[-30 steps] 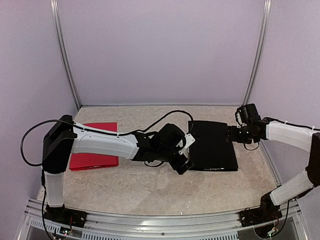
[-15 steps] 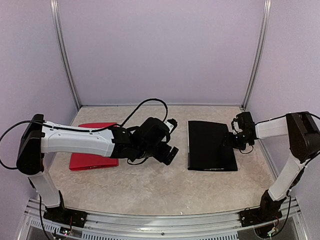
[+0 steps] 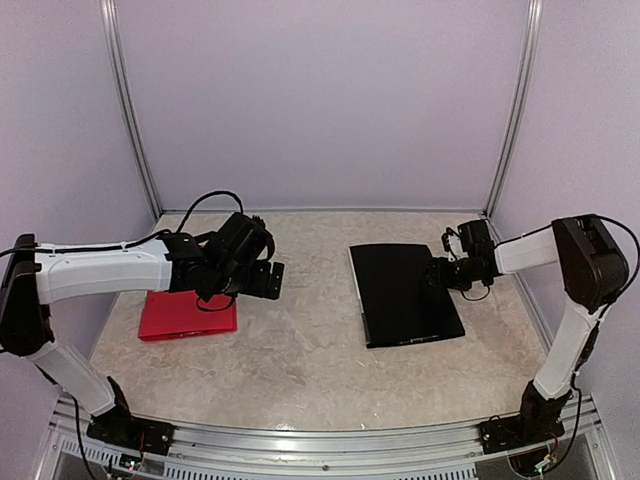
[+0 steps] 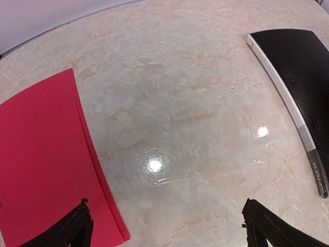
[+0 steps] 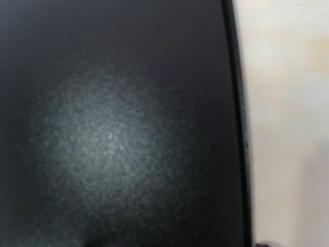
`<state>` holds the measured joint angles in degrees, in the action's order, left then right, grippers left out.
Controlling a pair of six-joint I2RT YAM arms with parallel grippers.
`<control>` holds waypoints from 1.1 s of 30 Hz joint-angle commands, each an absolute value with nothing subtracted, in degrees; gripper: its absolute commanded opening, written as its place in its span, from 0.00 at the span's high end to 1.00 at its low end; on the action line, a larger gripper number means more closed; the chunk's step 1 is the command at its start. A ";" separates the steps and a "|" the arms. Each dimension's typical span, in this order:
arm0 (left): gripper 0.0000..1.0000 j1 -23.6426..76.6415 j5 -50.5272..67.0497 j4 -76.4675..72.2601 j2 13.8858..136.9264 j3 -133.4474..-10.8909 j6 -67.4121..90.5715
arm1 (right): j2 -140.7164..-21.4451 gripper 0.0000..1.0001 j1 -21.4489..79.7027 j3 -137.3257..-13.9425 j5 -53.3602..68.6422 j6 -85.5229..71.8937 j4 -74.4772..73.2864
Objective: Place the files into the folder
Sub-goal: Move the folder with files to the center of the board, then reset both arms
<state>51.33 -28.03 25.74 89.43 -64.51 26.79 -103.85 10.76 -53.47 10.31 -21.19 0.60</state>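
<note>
1. I see the table (image 3: 300,360), a beige marbled top, filling the lower half of my overhead view. In the left wrist view a bright glare spot sits on it just below centre.
2. A red folder (image 3: 185,318) lies flat and closed at the left of the overhead frame. The same red folder (image 4: 41,170) fills the lower left corner of my left wrist view.
3. A lilac back wall (image 3: 320,100) spans the top, flanked by a left metal post (image 3: 128,110) and a right metal post (image 3: 513,110).
4. A slotted metal rail (image 3: 300,437) runs along the bottom edge.
</note>
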 commanded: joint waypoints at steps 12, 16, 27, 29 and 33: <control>0.01 40.37 -31.45 35.33 75.38 -57.48 35.04 | -109.85 0.28 29.34 -57.69 1.57 -36.91 8.35; 0.01 39.83 -31.71 36.05 73.42 -56.92 35.42 | -104.70 0.25 30.36 -57.16 -3.65 -34.33 5.92; 0.01 38.19 -32.62 29.44 67.07 -54.79 30.62 | -80.15 0.16 30.35 -50.72 -10.51 -21.65 -3.48; 0.01 38.06 -31.54 23.20 63.77 -52.50 29.06 | -74.24 0.01 30.32 -48.79 -11.92 -19.34 -3.50; 0.01 38.02 -27.50 9.09 57.02 -46.47 24.61 | -63.75 0.01 30.35 -45.27 -14.16 -15.39 -1.90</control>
